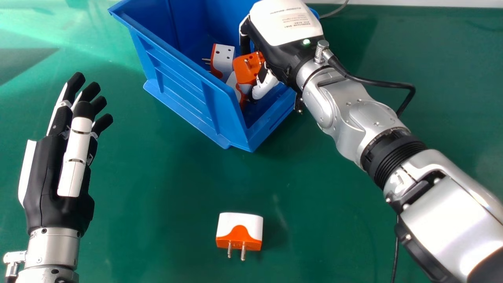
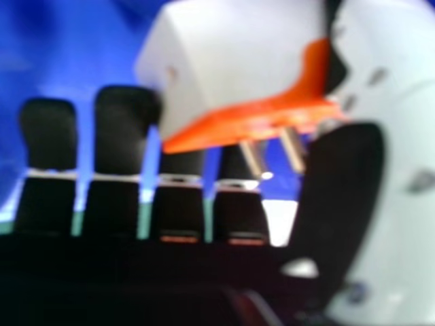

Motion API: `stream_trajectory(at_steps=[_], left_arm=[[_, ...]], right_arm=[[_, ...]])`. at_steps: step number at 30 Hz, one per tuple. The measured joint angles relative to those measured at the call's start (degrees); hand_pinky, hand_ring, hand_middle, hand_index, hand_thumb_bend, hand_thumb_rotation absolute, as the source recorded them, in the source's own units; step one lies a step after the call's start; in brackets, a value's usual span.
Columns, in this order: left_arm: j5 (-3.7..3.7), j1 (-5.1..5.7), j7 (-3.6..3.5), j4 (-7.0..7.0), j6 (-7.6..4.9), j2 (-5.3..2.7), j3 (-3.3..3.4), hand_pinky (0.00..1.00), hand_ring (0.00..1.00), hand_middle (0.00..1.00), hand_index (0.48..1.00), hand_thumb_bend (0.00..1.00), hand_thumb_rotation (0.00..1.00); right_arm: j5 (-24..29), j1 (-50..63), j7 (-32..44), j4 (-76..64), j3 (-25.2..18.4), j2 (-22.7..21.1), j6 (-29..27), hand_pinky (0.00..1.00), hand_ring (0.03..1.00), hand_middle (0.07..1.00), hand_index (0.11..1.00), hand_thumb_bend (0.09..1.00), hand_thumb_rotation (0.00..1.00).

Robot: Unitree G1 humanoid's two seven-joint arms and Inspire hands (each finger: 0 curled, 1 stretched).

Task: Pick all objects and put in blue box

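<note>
The right hand [image 1: 283, 59] is inside the blue box [image 1: 184, 88], its fingers and thumb clamped on an adapter [image 1: 244, 70] of smooth orange and white plastic, blocky, with round metal prongs standing out near the thumb. The box is rigid, shiny plastic with a ribbed side and a flared rim. Within it, just beside the clamped fingers, sits a white adapter [image 1: 224, 57] with small round holes and an orange part; more orange and white plastic lies below the held one, partly hidden. Well apart from those fingers, a loose adapter [image 1: 239, 231], white with a curved orange panel and two metal prongs, lies on the smooth green table [image 1: 177, 188]. The left hand [image 1: 59, 177] is over the table, fingers straight and slightly apart.
</note>
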Motion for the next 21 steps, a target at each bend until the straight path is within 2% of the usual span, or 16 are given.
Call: stream_trajectory(at_steps=[7,12,21], left_arm=[[0.09,0.00,0.12,0.00,0.00,-0.10,0.00,0.90,0.92,0.93,0.934,0.48,0.77],[0.09,-0.07,0.11,0.00,0.00,-0.14,0.00,0.89,0.91,0.92,0.932,0.48,0.78],[0.38,-0.12,0.91,0.00,0.00,-0.16,0.00,0.89,0.91,0.92,0.919,0.48,0.78]], right_arm=[[0.30,-0.01,0.00,0.00,0.41,-0.15,1.49,0.27,0.361,0.471,0.498,0.515,0.00],[2.37,-0.01,-0.03,0.00,-1.07,0.64,2.73,0.27,0.367,0.463,0.504,0.516,0.00],[0.75,-0.01,-1.93,0.00,1.10,0.62,3.87,0.32,0.395,0.460,0.512,0.521,0.01]])
